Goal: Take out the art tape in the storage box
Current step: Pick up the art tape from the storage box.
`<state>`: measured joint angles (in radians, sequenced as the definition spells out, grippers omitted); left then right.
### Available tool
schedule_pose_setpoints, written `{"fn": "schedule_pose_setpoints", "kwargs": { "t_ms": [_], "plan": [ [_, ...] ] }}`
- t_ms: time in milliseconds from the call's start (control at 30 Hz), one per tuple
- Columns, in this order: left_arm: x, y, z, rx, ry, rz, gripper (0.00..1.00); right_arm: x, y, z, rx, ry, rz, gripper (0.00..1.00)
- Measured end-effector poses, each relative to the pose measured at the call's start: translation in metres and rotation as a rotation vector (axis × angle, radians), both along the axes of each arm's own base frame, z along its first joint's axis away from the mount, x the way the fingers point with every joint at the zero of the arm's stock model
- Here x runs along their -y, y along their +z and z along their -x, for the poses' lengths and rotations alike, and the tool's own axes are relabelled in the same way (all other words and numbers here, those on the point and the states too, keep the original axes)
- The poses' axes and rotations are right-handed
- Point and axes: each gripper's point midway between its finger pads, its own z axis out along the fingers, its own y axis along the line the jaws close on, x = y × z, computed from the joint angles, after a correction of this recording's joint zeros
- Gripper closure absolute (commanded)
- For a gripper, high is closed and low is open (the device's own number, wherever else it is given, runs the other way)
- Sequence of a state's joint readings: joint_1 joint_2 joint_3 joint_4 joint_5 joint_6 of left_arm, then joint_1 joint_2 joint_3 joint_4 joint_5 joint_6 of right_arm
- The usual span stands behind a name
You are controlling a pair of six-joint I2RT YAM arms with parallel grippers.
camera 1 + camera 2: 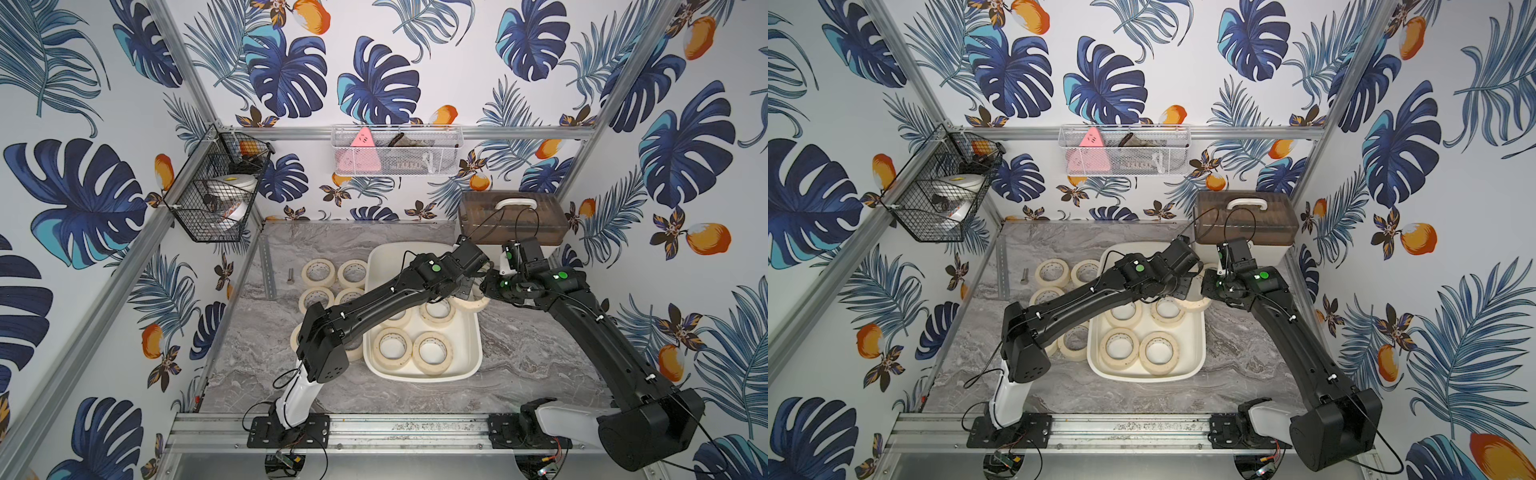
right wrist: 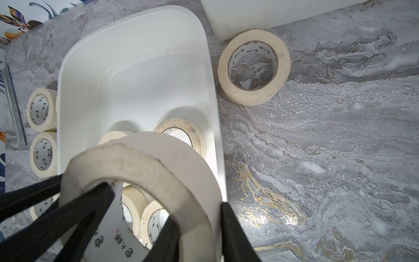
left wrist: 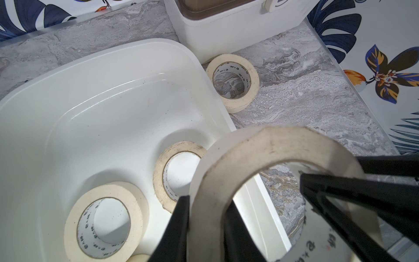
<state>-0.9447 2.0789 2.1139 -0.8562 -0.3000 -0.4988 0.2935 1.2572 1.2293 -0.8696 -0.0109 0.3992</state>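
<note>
- L arm (image 1: 374,299): matte blk links, boxy joints; white lower seg (image 1: 299,395); round green dot (image 1: 435,267) nr wrist.
- R arm (image 1: 602,332): same build; green dot (image 1: 562,274); white seg (image 1: 561,415) at base.
- Cables (image 1: 515,227): thin blk, looped; white ties (image 1: 344,316) on links.
- Base plates (image 1: 291,430): blk, flat, w/ screws.
- Fingers (image 3: 179,226): blk, slim, tapered.

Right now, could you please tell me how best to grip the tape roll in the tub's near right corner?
I'd come straight down on the tape roll and pinch its ring wall, one jaw inside the core, one outside: it lies flat, hole up.
</note>
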Motion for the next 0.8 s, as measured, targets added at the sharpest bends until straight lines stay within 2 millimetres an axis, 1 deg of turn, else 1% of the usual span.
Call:
{"fn": "schedule_pose_setpoints", "kwargs": {
  "t_ms": [133, 167, 233, 333, 433, 533, 600, 700, 800],
  "plan": [
    [0.002, 0.001, 0.001, 0.006, -0.006, 0.006, 0.76, 0.001, -0.004, 0.003, -0.018, 0.015, 0.018, 0.92],
    [0.001, 0.002, 0.002, 0.008, -0.008, 0.011, 0.71, 0.001, -0.005, 0.004, -0.024, 0.018, 0.021, 0.94],
    [0.000, 0.005, 0.005, 0.009, -0.014, 0.028, 0.58, 0.000, -0.006, 0.005, -0.030, 0.025, 0.015, 0.97],
    [-0.004, 0.020, 0.014, 0.008, -0.034, 0.087, 0.45, 0.002, -0.007, 0.002, -0.031, -0.007, 0.008, 1.00],
    [-0.004, 0.041, 0.020, 0.033, -0.052, 0.149, 0.33, 0.003, -0.008, 0.000, -0.033, -0.020, 0.007, 1.00],
    [-0.005, 0.059, 0.023, 0.054, -0.065, 0.193, 0.26, 0.002, -0.011, 0.000, -0.042, -0.024, 0.003, 1.00],
    [-0.007, 0.067, 0.024, 0.067, -0.067, 0.210, 0.23, 0.004, -0.014, -0.002, -0.049, -0.034, 0.010, 1.00],
    [-0.014, 0.074, 0.028, 0.078, -0.066, 0.218, 0.19, 0.010, -0.016, -0.007, -0.053, -0.066, 0.037, 1.00],
    [-0.023, 0.077, 0.030, 0.090, -0.058, 0.219, 0.17, 0.022, -0.017, -0.016, -0.052, -0.122, 0.065, 1.00]
  ]
}}
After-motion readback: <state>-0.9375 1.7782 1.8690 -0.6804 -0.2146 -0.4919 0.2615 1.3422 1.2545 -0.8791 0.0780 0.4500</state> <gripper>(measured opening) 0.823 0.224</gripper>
